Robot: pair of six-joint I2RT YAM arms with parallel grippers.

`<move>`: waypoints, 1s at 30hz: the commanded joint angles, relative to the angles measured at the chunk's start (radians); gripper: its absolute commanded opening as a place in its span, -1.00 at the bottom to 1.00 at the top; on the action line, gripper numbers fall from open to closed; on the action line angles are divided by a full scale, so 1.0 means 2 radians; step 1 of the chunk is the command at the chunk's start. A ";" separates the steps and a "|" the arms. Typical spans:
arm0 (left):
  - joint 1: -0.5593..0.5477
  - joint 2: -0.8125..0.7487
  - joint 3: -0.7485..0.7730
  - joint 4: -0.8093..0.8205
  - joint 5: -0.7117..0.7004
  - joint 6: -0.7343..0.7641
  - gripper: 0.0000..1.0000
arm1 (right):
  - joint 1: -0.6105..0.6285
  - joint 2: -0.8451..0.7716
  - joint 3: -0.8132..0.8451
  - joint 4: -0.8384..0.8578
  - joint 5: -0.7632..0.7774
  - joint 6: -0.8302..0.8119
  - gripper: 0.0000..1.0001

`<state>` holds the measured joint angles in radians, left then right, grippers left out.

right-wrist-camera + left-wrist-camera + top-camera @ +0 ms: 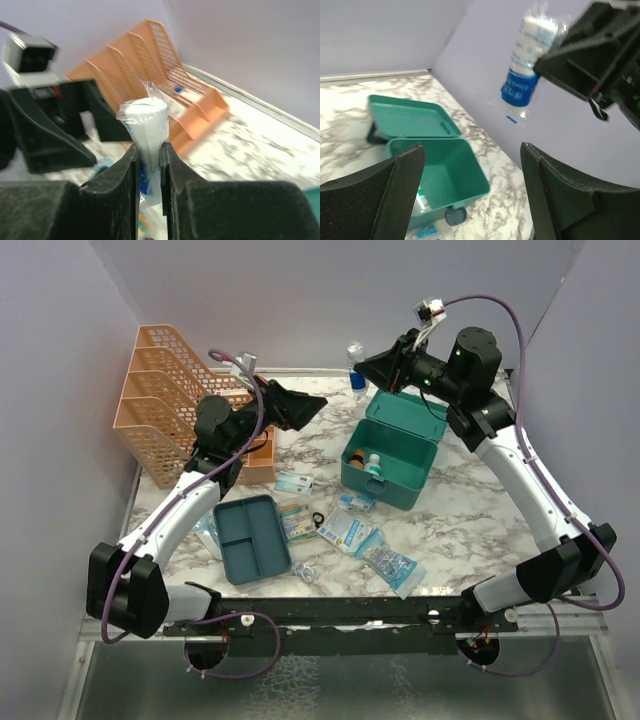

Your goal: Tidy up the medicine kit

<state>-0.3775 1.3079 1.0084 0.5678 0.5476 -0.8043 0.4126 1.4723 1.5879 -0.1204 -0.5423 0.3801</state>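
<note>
A: Where's the medicine kit [390, 468]?
B: Upright on the marble table [470, 510]. Its lid [405, 418] is swung open and leaning back. At least one small bottle [374, 464] stands inside, at the kit's left end.

A: Right gripper [149, 150]?
B: Clenched on a plastic-wrapped white roll [146, 125] with a blue label. The fingers pinch it from both sides and the top of the roll sticks out above them. It's up in the air, past the kit's far left corner.

A: Left gripper [471, 150]?
B: Released, with the jaws spread wide and nothing between them. It's raised to the left of the kit and faces the roll with a gap between. It isn't touching the roll.

A: Anything else around the kit?
B: A flat teal tray [250, 538] with dividers sits at the kit's front left. It's well apart from the kit and I can't make out anything in it. An orange mesh rack [160, 405] stands further out on the kit's left, past the left arm. Loose packets [350, 532] lie in front of the kit, one of them just beside its front wall. A clear bag [392, 565] lies further forward. I can't read the packet labels.
</note>
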 commanded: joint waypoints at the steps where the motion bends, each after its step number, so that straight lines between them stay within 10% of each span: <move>1: 0.016 -0.031 -0.010 -0.093 -0.087 0.028 0.60 | 0.002 0.003 -0.011 -0.098 0.079 -0.197 -0.91; 7: 0.020 -0.014 0.016 -0.208 -0.134 0.060 0.60 | 0.002 0.009 -0.046 -0.130 0.113 -0.313 -0.94; 30: 0.063 0.174 0.228 -0.214 -0.070 0.106 0.57 | 0.002 0.134 -0.124 -0.126 0.240 -0.483 -0.93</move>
<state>-0.2802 1.6119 1.3617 0.1215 0.3607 -0.6350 0.4126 1.6848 1.3308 -0.4332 -0.1482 -0.5201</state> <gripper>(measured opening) 0.787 0.176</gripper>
